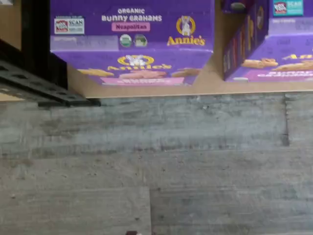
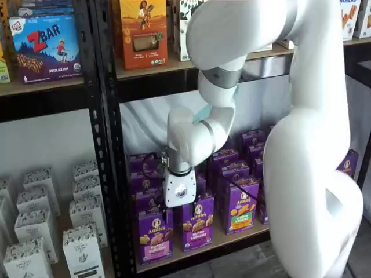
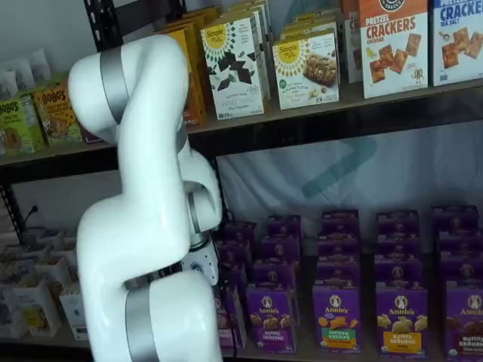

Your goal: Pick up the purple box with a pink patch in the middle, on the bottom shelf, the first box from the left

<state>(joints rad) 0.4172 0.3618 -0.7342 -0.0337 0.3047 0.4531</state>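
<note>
Annie's Neapolitan bunny-graham box [image 2: 155,234]: light, stiff cardboard, crushable; pinch narrow side faces. Claw [image 2: 178,191] above it, fingers unseen, spread wide, empty.

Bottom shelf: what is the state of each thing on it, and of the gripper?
purple box: upright, closed, at the shelf's front edge, not held.
neighbouring purple box: upright, closed, untouched.
green and orange box: upright, closed.
bottom shelf: stocked with rows of boxes.
gripper: open, holding nothing.
</note>
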